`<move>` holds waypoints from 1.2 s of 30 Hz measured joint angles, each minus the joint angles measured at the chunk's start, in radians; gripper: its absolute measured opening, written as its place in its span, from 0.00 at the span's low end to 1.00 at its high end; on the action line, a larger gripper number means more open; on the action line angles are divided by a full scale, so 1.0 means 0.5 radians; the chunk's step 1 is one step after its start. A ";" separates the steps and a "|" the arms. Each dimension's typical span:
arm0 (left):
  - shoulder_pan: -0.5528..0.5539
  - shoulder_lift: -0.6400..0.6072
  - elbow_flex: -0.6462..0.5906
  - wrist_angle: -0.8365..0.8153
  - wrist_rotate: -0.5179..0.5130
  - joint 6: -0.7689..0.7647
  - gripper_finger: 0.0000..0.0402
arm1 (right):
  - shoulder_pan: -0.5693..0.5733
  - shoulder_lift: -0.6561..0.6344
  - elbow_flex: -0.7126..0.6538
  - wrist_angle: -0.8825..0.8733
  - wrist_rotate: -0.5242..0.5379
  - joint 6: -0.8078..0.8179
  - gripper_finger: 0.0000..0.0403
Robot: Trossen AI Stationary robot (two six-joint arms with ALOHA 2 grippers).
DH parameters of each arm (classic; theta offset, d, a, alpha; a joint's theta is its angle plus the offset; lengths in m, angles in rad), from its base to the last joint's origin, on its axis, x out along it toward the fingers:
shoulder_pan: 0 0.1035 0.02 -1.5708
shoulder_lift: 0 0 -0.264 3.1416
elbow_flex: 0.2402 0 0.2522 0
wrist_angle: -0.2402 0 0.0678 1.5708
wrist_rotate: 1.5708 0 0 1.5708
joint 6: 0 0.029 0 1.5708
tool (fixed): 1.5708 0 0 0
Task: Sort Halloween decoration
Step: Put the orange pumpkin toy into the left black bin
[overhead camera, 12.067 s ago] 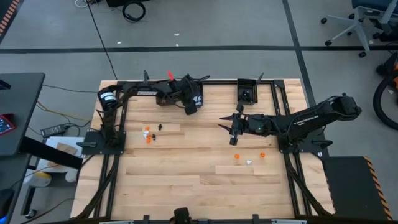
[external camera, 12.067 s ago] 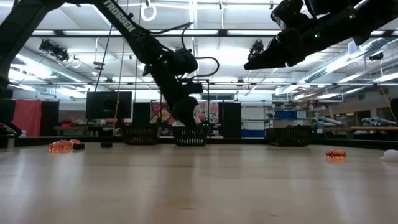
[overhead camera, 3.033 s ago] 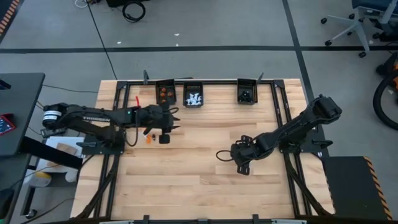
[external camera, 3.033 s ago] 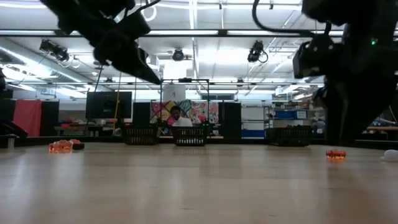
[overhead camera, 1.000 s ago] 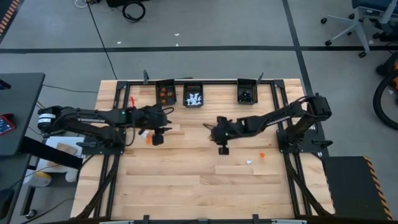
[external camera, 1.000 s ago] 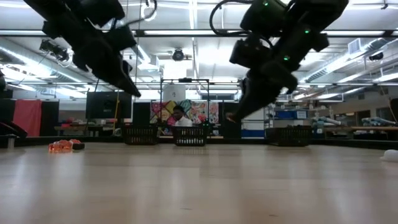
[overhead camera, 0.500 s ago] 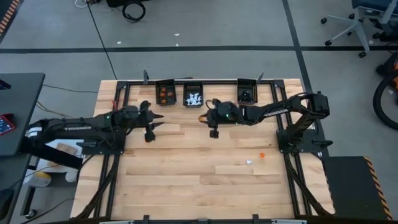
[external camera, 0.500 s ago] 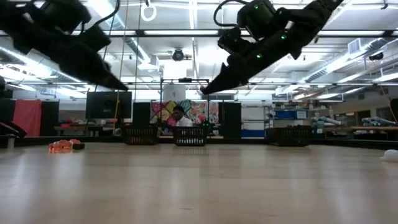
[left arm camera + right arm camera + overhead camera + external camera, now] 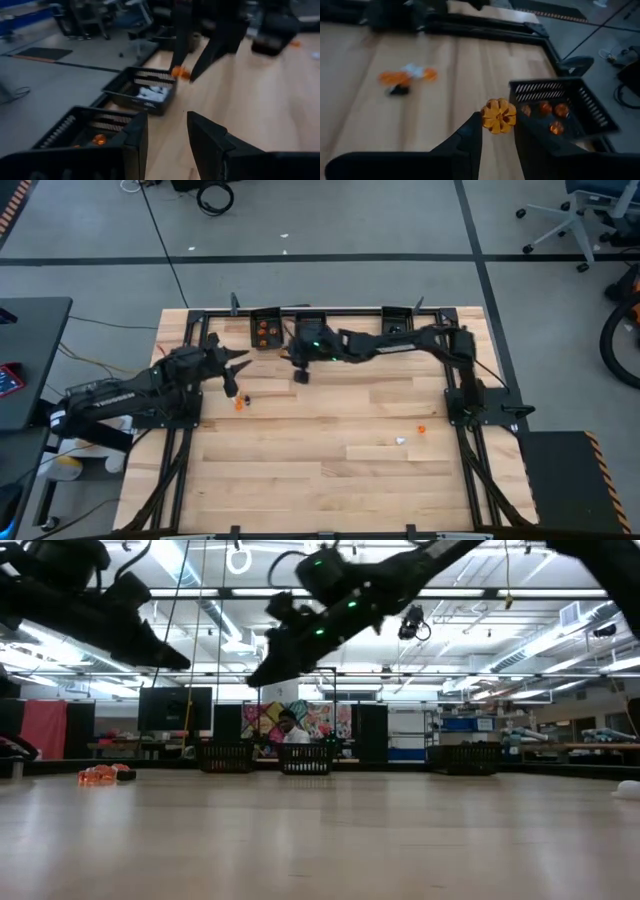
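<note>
A small orange pumpkin-shaped trinket [image 9: 499, 116] sits between the fingers of my right gripper [image 9: 498, 131], which hangs above the table's far left part [image 9: 288, 352], next to the bin of orange pieces [image 9: 560, 112]. My left gripper [image 9: 167, 137] stands open and holds nothing, near the left edge [image 9: 238, 365]; it faces the bins. Loose trinkets lie on the wood: an orange and a black one [image 9: 240, 401], and an orange [image 9: 420, 427] and a white one [image 9: 400, 441]. My right gripper pinches the orange trinket's two opposite sides [image 9: 492, 120] between its two fingertips [image 9: 180, 73]. The fingers come from the table's right, slanting down. The trinket is lifted clear of the table.
Three black bins stand along the far edge: the one with orange pieces [image 9: 265, 330], one with white pieces [image 9: 147, 92] under my right arm, and one farther right [image 9: 397, 328]. A black frame [image 9: 450, 360] borders the table.
My right gripper has carried the orange trinket up and toward the far left, from mid-table over to the bins. My left gripper has drawn back toward the table's left edge and turned toward the bins.
</note>
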 joint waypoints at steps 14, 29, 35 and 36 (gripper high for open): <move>0.086 -0.101 0.000 -0.056 -0.318 -0.138 0.28 | -0.073 0.745 1.067 -0.358 0.384 0.426 0.26; 0.081 -0.101 -0.001 -0.087 -0.316 -0.140 0.28 | -0.189 1.066 1.439 -0.608 0.384 0.799 0.29; 0.080 -0.101 -0.001 -0.083 -0.313 -0.141 0.28 | -0.202 1.074 1.436 -0.611 0.278 0.822 0.40; 0.080 -0.100 -0.001 -0.084 -0.303 -0.145 0.28 | -0.202 1.074 1.436 -0.614 0.277 0.798 0.41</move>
